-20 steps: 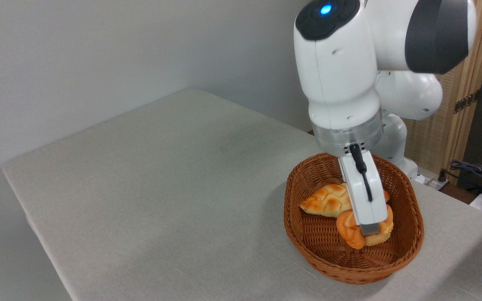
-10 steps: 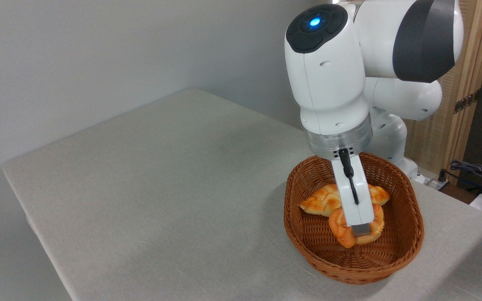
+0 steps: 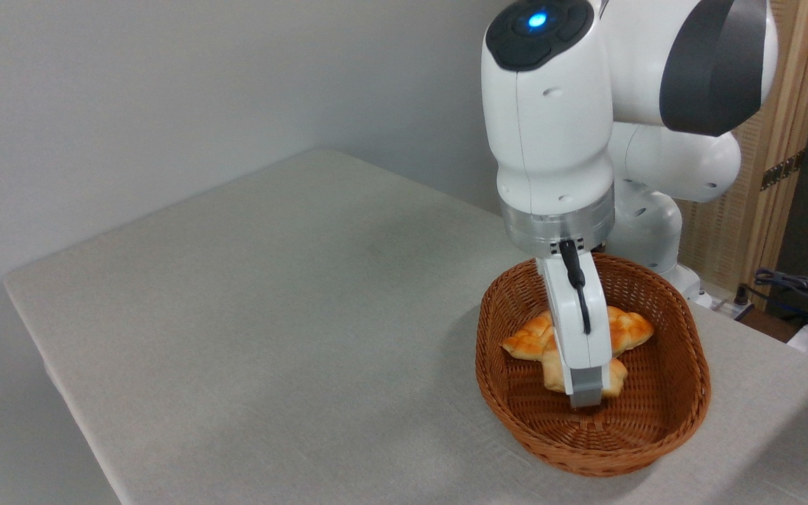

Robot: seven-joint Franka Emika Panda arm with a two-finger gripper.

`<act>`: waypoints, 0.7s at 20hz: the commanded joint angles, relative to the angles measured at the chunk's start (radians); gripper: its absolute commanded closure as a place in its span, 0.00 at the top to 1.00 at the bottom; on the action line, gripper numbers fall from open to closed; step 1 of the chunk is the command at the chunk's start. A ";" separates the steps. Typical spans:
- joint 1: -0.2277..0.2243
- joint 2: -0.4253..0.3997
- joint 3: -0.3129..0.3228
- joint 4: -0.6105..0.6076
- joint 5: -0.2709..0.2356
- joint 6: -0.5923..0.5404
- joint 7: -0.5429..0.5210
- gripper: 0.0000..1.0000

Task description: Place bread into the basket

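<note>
The bread (image 3: 553, 375), a small orange-golden bun, lies low inside the reddish-brown wicker basket (image 3: 700, 379) at the right of the table. It is mostly hidden behind my gripper (image 3: 585, 400). The gripper reaches straight down into the basket, and its near fingertip shows lower in the picture than the bun's bottom edge. The bun no longer sits at the fingertips, so the gripper looks open. The far finger is hidden.
A longer braided golden loaf (image 3: 630, 328) lies in the basket behind the bun. The grey cloth-covered table (image 3: 271, 294) stretches to the left. My arm's base (image 3: 649, 224) stands behind the basket, with cables (image 3: 797, 284) and a wooden screen (image 3: 783, 140) at far right.
The gripper has shifted slightly left in the basket. The bun, gripped at the fingertips before, now rests lower against the loaf, higher relative to the fingertip.
</note>
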 commanded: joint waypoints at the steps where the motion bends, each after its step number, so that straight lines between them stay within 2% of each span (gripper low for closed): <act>1: -0.021 -0.008 -0.004 0.078 -0.098 0.000 -0.145 1.00; 4: -0.024 0.010 -0.044 0.167 -0.175 0.019 -0.302 1.00; 7: -0.026 0.023 -0.082 0.215 -0.208 0.025 -0.463 1.00; 11: -0.015 0.049 -0.166 0.266 -0.210 0.022 -0.724 1.00; 14: 0.051 0.121 -0.297 0.370 -0.204 0.002 -0.836 1.00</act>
